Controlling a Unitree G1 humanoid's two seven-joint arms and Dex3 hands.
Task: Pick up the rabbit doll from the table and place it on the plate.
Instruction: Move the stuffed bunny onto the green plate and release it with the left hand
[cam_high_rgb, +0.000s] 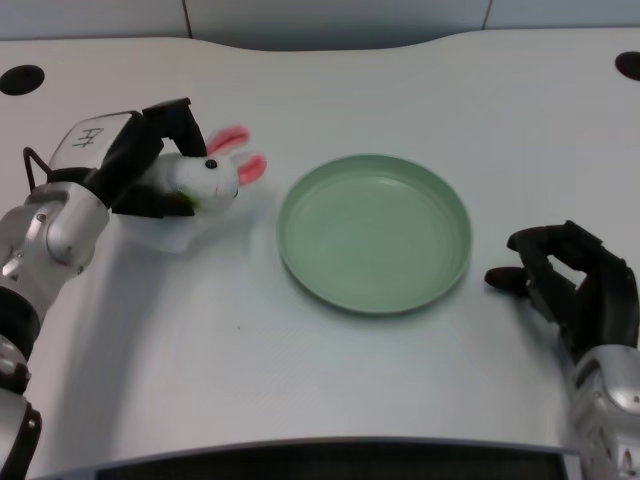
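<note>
A white rabbit doll (210, 175) with pink ears lies in the grip of my left hand (160, 160) at the left of the table, its head and ears pointing right toward the plate. Black fingers wrap over the doll's body from above and behind, hiding most of it. Whether the doll is lifted off the table I cannot tell, though a shadow lies beneath it. The green plate (300, 250) sits empty at the table's middle, a short gap to the right of the doll's ears.
My right hand (570, 280) rests idle at the table's right, just beyond the plate's rim. Two dark round holes (22, 78) mark the table's far corners. The table's front edge runs along the bottom of the view.
</note>
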